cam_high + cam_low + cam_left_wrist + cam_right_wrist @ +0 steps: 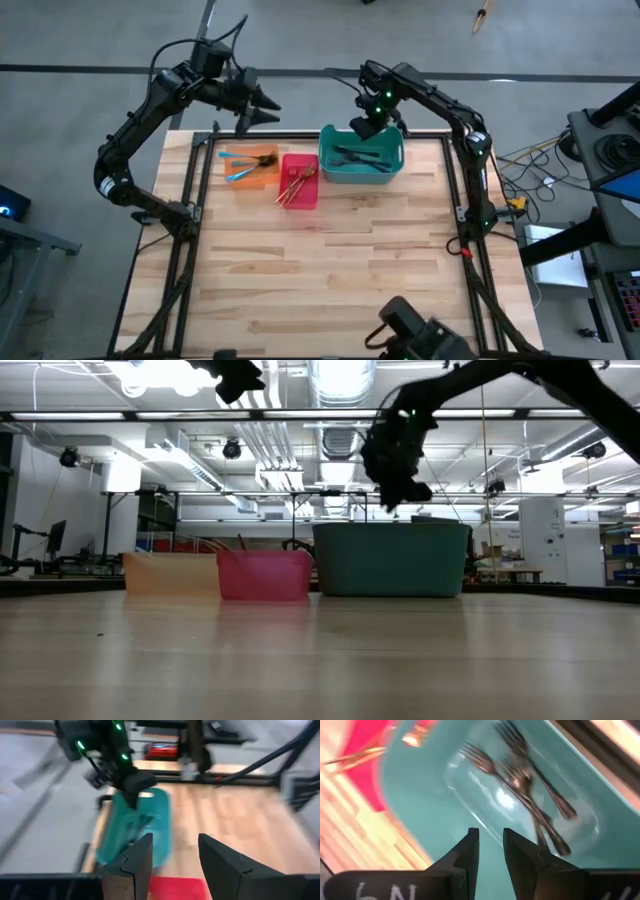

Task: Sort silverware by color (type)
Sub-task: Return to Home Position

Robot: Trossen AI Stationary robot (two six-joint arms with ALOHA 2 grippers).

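Observation:
Three bins stand in a row near the table's far edge. The orange bin (250, 165) holds blue-handled forks (238, 166), the red bin (300, 180) holds gold forks (296, 186), and the teal bin (362, 155) holds dark grey forks (530, 790). My right gripper (491, 845) hovers just above the teal bin (390, 560), its fingers a narrow gap apart with nothing between them. My left gripper (265, 108) is raised beyond the orange bin, open and empty (175, 852). It faces the teal bin (137, 832) and the right arm.
Black frame rails run along the table's left, right and far edges (455, 190). Bare wooden tabletop (330, 270) stretches from the bins to the near edge. A dark camera mount (420, 335) sits at the near edge.

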